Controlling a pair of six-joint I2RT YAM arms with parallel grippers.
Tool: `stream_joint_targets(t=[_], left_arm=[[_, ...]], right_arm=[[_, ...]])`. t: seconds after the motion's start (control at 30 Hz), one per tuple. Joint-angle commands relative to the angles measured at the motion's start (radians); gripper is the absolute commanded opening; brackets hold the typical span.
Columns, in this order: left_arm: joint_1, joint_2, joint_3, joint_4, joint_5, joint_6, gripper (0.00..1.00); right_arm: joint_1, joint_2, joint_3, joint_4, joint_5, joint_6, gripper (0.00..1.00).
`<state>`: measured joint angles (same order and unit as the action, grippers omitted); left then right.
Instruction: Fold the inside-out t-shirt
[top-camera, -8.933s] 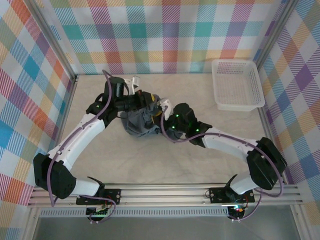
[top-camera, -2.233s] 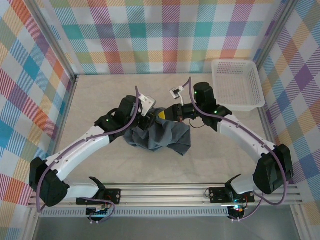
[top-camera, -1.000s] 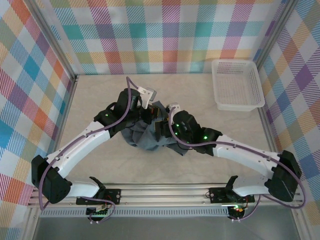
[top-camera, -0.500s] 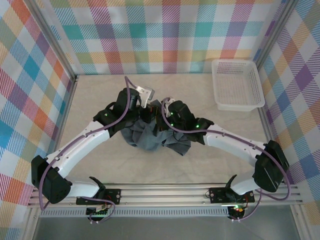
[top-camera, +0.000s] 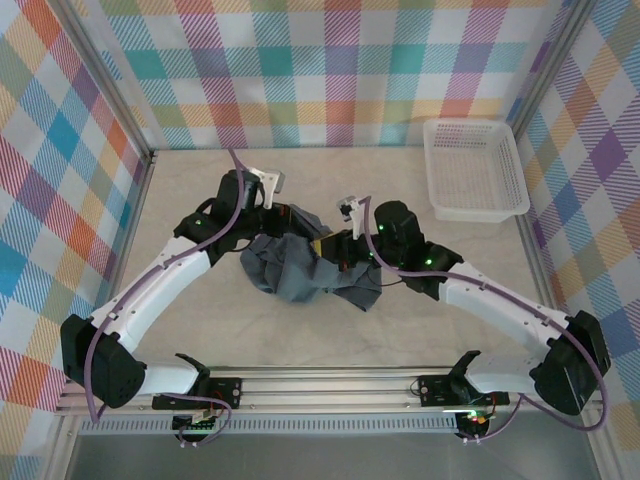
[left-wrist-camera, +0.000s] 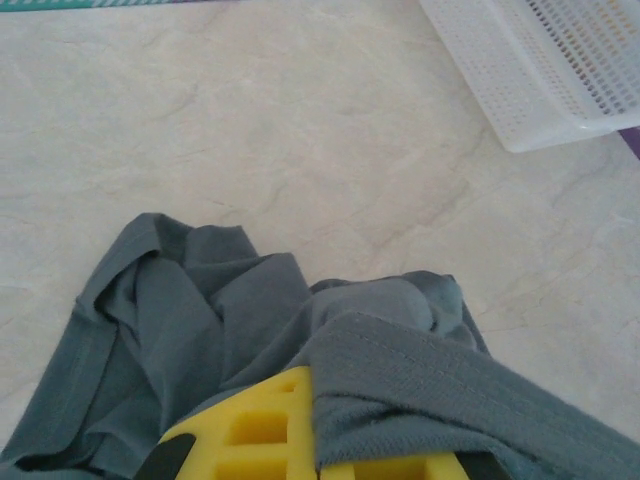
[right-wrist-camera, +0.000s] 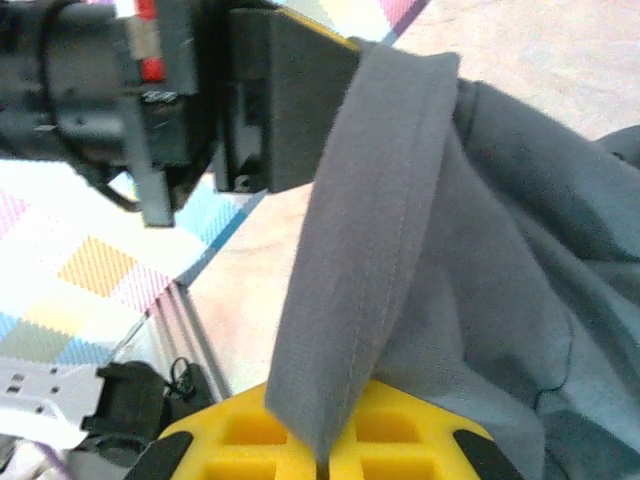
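A pale marbled bench (top-camera: 170, 175), walled in bright plaid, carries one dark grey t-shirt (top-camera: 300, 275), bunched at mid-bench with its bulk on the near side of both pincers. The left pincer (top-camera: 285, 215) is pressed together on a hem fold, and the right pincer (top-camera: 325, 247) pinches the same hem band (right-wrist-camera: 370, 230), which runs taut and short from one to the other. Both arms are equally close, so drawing them apart along that band looks like what would spread the cloth. One white basket (top-camera: 475, 212) stands well apart at the far right.

Both arms reach inward, left claw (top-camera: 287, 217) and right claw (top-camera: 322, 245) clamped.
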<state>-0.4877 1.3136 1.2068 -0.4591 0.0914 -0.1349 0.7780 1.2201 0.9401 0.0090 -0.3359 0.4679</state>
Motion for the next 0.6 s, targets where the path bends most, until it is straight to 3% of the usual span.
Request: stream_joint_targets(t=[0.0,0.13,0.4,0.47,0.57], left_arm=[[0.041,0.0,-0.01,-0.041,-0.049,-0.002,0.0],[0.046,-0.024,-0.014,-0.037,0.018,0.022,0.07],[0.046,-0.168,-0.046,-0.039,0.1,0.182,0.49],[0.046,-0.199,-0.047,-0.051,0.133,0.239,0.53],[0.047,-0.231,-0.061,-0.06,0.276,0.312,0.53]], right_arm=[[-0.008,-0.041,-0.037,0.099,-0.107,0.019,0.05],[-0.023,-0.049,-0.061,0.156,-0.128,0.026,0.0],[-0.117,-0.079,-0.08,0.183,-0.245,0.028,0.0],[-0.141,-0.079,-0.07,0.164,-0.299,0.021,0.0],[-0.165,-0.07,-0.039,0.103,-0.399,-0.02,0.0]])
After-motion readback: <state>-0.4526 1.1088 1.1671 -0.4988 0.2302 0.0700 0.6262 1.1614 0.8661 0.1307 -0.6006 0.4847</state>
